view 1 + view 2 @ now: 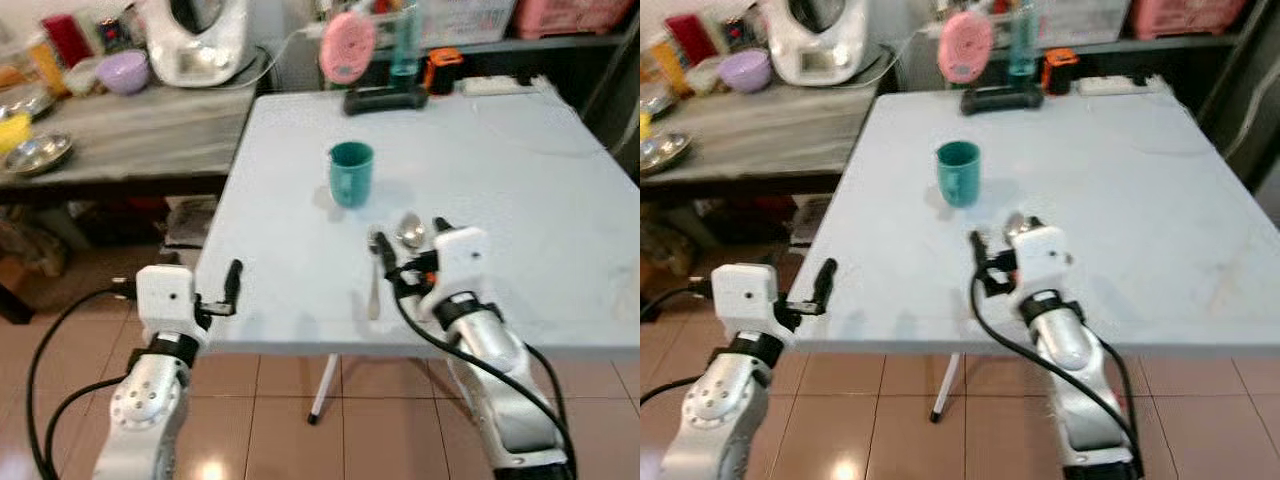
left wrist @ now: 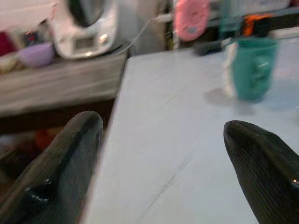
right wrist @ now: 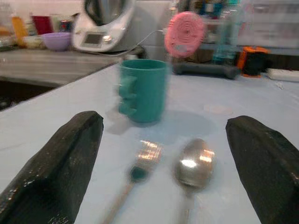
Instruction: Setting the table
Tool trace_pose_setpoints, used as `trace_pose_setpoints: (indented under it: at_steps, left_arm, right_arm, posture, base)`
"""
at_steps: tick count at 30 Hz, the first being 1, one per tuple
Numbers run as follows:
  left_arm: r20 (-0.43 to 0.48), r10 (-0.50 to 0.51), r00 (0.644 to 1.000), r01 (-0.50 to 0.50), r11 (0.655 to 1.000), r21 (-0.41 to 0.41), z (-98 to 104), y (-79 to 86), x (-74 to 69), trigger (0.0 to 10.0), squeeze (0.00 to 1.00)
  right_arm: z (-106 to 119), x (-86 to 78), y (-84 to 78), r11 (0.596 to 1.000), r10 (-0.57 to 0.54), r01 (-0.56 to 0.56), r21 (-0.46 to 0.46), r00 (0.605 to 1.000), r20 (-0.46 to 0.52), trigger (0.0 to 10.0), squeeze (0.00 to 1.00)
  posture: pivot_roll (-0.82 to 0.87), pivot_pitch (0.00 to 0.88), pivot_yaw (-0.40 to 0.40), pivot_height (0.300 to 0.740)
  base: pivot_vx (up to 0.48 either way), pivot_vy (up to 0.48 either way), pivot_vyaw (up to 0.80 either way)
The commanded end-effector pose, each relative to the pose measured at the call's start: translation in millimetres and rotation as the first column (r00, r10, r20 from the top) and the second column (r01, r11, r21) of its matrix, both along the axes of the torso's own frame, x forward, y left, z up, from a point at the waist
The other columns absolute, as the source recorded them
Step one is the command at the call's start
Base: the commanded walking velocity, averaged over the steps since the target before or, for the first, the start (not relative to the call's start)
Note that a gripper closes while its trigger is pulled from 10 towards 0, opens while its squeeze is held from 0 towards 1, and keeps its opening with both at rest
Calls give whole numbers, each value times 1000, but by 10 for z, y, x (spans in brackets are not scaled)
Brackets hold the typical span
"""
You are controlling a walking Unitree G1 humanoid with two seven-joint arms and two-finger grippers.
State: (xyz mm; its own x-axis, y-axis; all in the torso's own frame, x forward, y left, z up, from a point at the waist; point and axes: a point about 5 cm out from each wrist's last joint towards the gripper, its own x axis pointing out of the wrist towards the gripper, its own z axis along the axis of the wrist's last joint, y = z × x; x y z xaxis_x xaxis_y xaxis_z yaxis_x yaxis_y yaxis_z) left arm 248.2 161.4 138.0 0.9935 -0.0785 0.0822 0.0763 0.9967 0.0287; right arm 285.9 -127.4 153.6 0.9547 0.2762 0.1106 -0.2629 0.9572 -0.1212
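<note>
You see the square pale-blue table; on it, toward its middle, stands the teal plastic cup; nearer you lie a silver metal fork and a silver metal spoon side by side; your right gripper hovers over them, fingers wide apart, empty; your left gripper sits at the table's near-left edge, likewise spread, holding nothing.

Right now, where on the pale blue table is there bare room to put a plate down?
The pale blue table is bare across the robot's right half, from the teal mug outward. Its near left corner by the left gripper is also bare. It is crowded just ahead of the right gripper, where the metal spoon and metal fork lie side by side.
</note>
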Motion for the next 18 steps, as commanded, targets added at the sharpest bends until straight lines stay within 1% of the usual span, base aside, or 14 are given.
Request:
trace_pose_setpoints:
  at_steps: [1,2,6,8,10,13,15,18]
  left_arm:
    - [-17,-11,1000,11,1000,-3,-36,-31,-24,10000,0]
    - [-15,-14,1000,14,1000,-3,-35,-30,-29,10000,0]
    - [-24,-16,1000,16,1000,-6,-45,-31,-37,10000,0]
    - [-29,-15,999,14,1000,-13,-56,-33,-44,10000,0]
    - [-46,-7,999,7,1000,2,-86,-27,-53,10000,0]
    - [-66,-24,998,26,999,20,-136,-28,-89,10000,0]
    - [-78,-58,995,60,998,31,-160,-35,-126,10000,0]
    - [-90,-91,992,95,995,41,-187,-47,-158,10000,0]
  right_arm:
    - [-8,-4,-48,1000,-11,11,-8,1000,-8,10000,0]
    - [-10,-6,-46,1000,-9,9,-8,1000,-9,10000,0]
    - [-29,-10,-31,1000,1,-1,-9,1000,-18,10000,0]
    - [-37,-14,-16,1000,6,-6,-6,1000,-23,10000,0]
    - [-51,-23,10,1000,21,-21,-1,999,-33,10000,0]
    - [-77,-46,79,999,54,-54,10,997,-48,10000,0]
    - [-93,-63,135,997,71,-70,23,996,-59,10000,0]
    - [-117,-75,176,996,83,-80,31,994,-74,10000,0]
  posture:
    - [-89,97,110,740]
    - [-88,98,108,740]
    - [-86,99,108,740]
    - [-84,102,107,740]
    - [-82,104,107,740]
    - [-81,109,107,740]
    - [-79,113,106,740]
    - [-76,120,106,740]
  base:
    - [0,0,0]
    - [0,0,0]
    - [271,0,0]
    - [0,0,0]
    - [0,0,0]
    - [0,0,0]
    - [0,0,0]
    - [0,0,0]
